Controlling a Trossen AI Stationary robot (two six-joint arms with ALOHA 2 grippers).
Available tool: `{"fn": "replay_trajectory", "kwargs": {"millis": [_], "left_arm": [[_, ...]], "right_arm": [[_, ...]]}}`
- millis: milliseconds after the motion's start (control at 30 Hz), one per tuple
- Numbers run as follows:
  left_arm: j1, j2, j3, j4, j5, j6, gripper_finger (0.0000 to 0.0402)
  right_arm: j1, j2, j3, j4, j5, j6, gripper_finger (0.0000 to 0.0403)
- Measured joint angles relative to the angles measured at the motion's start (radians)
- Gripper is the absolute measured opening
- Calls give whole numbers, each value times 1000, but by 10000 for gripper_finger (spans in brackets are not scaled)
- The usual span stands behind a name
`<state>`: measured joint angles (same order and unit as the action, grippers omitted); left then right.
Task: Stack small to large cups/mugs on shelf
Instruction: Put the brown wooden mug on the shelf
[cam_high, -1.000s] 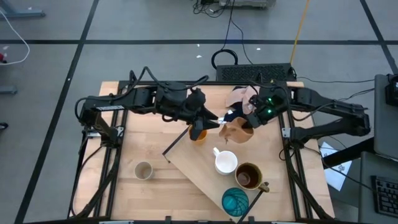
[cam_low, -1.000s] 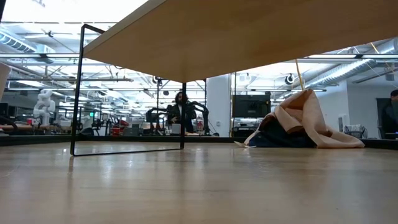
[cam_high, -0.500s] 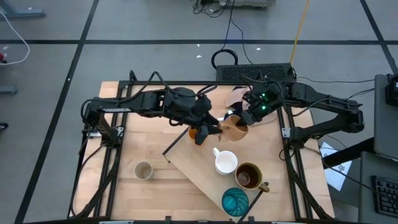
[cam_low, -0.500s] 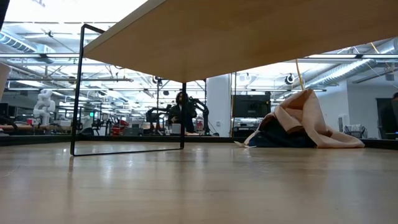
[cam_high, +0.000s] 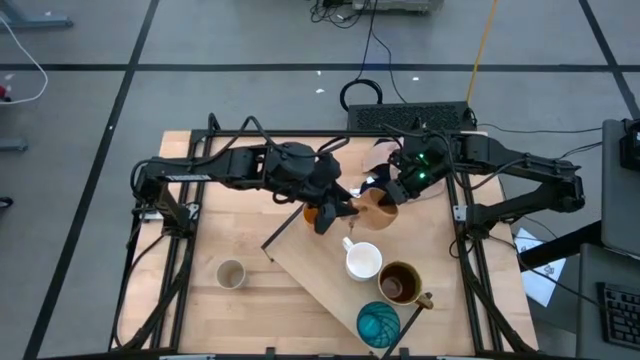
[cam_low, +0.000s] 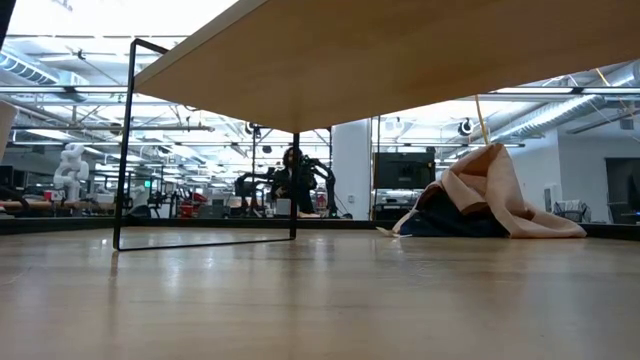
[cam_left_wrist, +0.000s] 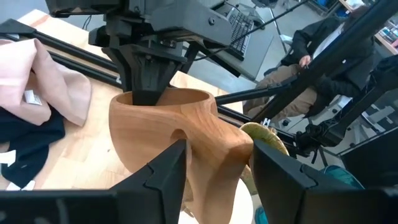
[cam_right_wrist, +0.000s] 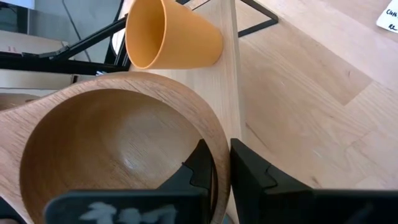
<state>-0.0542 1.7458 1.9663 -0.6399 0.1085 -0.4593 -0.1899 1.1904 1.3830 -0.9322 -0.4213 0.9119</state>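
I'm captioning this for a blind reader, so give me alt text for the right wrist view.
The right hand pinches the rim of the tan wooden cup, one finger inside and one outside. Just beyond it, the orange cup stands upright on the light wood shelf, above the wooden tabletop.

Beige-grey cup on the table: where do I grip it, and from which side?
Pinch the rim of the beige-grey cup from straight above, I'd say: it stands upright, mouth up, no handle showing, nothing beside it on the table.
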Motion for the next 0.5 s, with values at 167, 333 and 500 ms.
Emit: {"fn": "replay_trajectory", "kwargs": {"millis": [167,333,500], "left_arm": [[3,2,0,-7,-1,-21,173],[3,9,1,-12,-3,-21,172],[1,14,1,-7,-1,-13,141]], "right_arm": [[2,0,0,18,1,7,21],[2,0,0,45,-1,19,21],[24,0,-1,41,-16,29,21]]}}
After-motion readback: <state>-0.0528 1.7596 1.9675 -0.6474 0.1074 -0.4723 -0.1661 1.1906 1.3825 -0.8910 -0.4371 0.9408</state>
